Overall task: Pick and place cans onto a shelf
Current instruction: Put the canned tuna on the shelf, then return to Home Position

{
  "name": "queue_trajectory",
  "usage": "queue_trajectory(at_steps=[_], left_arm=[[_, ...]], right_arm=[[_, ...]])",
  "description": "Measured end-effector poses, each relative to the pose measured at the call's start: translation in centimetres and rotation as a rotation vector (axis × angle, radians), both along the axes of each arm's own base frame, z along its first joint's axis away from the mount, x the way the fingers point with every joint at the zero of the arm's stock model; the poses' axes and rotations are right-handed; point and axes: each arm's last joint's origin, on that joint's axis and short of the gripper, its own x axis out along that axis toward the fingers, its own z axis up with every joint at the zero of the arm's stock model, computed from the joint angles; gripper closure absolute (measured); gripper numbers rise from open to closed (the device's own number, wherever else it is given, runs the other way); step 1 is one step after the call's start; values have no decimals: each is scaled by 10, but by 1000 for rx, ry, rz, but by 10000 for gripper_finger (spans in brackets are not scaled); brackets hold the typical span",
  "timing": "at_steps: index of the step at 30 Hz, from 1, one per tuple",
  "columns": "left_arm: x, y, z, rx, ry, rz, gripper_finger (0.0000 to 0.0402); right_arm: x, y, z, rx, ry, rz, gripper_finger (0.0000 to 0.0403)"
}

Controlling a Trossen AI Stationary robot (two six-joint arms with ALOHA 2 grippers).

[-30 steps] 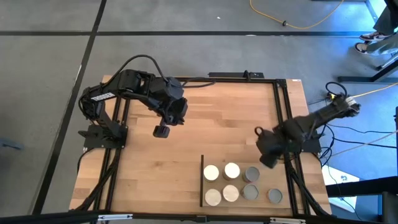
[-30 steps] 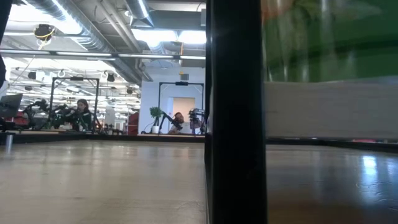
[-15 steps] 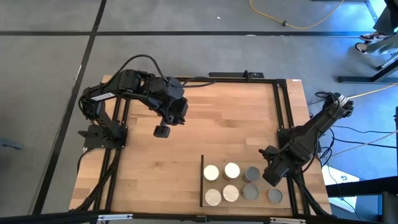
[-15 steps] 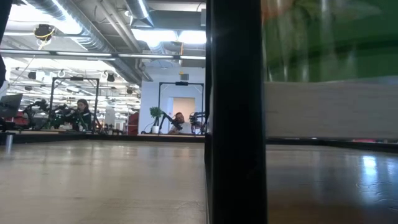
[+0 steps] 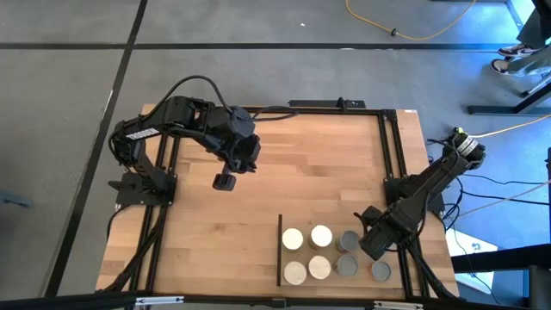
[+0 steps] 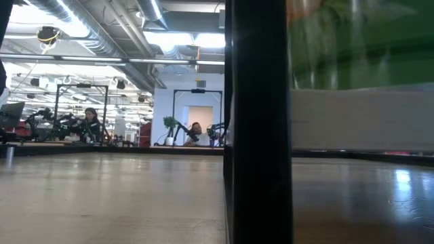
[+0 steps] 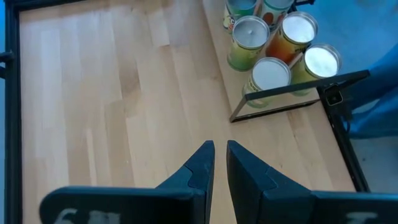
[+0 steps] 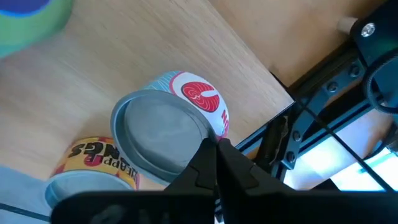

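Currently cans upright, tops skyward, on shelf.

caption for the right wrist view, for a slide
Right tool, shut, poised over a grey-topped can beside the black frame rail.

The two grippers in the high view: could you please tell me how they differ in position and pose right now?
The left gripper hangs over bare wood near the table's middle, far from the cans; the right gripper sits low at the cluster's right edge, right above a grey-topped can. The left arm reaches in from the left side, the right arm from the right. Both have their fingers together and hold nothing.
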Motion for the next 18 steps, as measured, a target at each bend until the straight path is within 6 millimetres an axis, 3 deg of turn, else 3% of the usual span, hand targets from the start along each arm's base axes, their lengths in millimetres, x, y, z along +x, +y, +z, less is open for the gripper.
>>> queue_trajectory(at_steps=[11,18], left_arm=[[0,0,0,-5,2,7,365],[0,0,0,-4,2,7,365]], right_arm=[[0,-1,0,-6,0,3,342],[3,-4,2,-19,-17,5,337]])
